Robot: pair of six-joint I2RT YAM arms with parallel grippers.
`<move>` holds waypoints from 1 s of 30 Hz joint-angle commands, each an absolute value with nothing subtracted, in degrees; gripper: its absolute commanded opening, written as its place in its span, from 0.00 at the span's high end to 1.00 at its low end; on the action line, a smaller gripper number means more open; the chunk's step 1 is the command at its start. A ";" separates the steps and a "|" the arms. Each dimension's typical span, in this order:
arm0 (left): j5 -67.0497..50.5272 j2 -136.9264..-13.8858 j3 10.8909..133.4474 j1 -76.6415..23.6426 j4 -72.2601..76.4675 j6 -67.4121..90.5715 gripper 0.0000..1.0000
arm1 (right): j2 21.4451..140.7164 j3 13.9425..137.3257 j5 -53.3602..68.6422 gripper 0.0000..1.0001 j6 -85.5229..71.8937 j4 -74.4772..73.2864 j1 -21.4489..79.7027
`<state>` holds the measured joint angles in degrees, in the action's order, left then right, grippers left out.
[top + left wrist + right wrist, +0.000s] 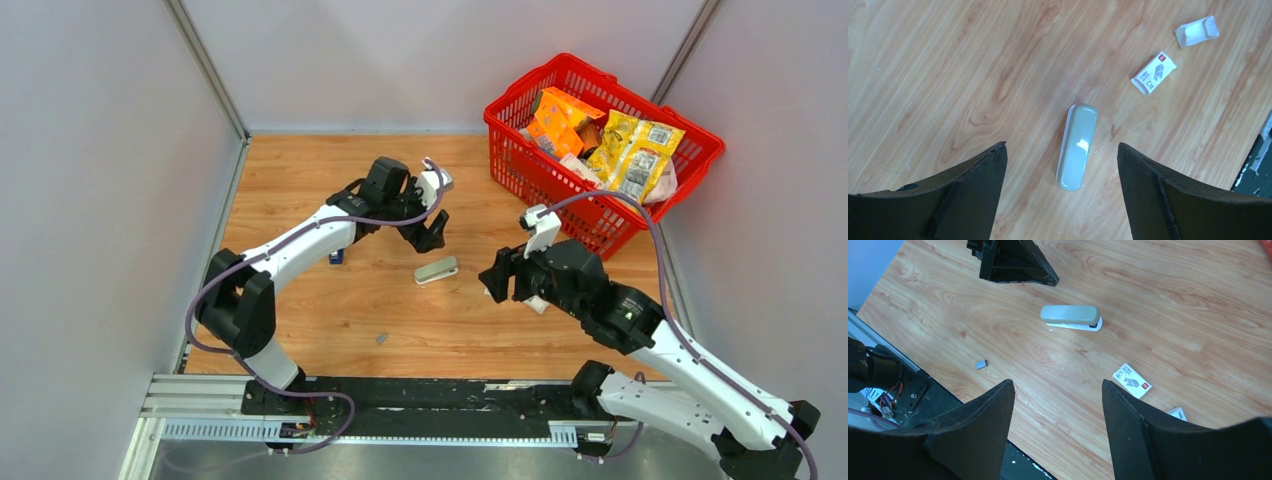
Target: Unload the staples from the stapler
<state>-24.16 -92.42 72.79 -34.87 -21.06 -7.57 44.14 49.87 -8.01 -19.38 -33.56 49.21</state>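
The grey-green stapler (436, 270) lies closed on the wooden table; it also shows in the left wrist view (1077, 147) and the right wrist view (1071, 317). A small silvery-grey strip of staples (381, 339) lies on the wood near the front edge, also in the right wrist view (980, 364). My left gripper (432, 235) hovers just behind the stapler, open and empty (1062, 150). My right gripper (497, 278) hovers to the right of the stapler, open and empty (1058, 387).
A red basket (520, 160) of snack packets stands at the back right. A small white printed box (1153, 73) and an open white box tray (1197, 31) lie on the wood right of the stapler. A small dark object (336, 257) lies by the left arm.
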 commanded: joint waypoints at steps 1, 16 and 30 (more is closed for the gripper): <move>-26.45 -94.74 73.30 -35.86 -21.18 -12.22 0.12 | 41.92 50.27 -10.02 0.32 -19.95 -35.07 49.31; -18.38 -101.16 72.69 -42.36 -20.48 -15.20 0.18 | 43.59 49.39 -8.79 0.30 -20.30 -34.10 49.31; -16.88 -105.29 72.86 -43.42 -18.46 -15.91 0.21 | 44.73 49.75 -8.44 0.30 -20.22 -34.98 49.31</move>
<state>-17.65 -104.20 72.77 -42.78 -20.25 -13.63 44.45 49.47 -8.86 -19.77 -35.35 49.21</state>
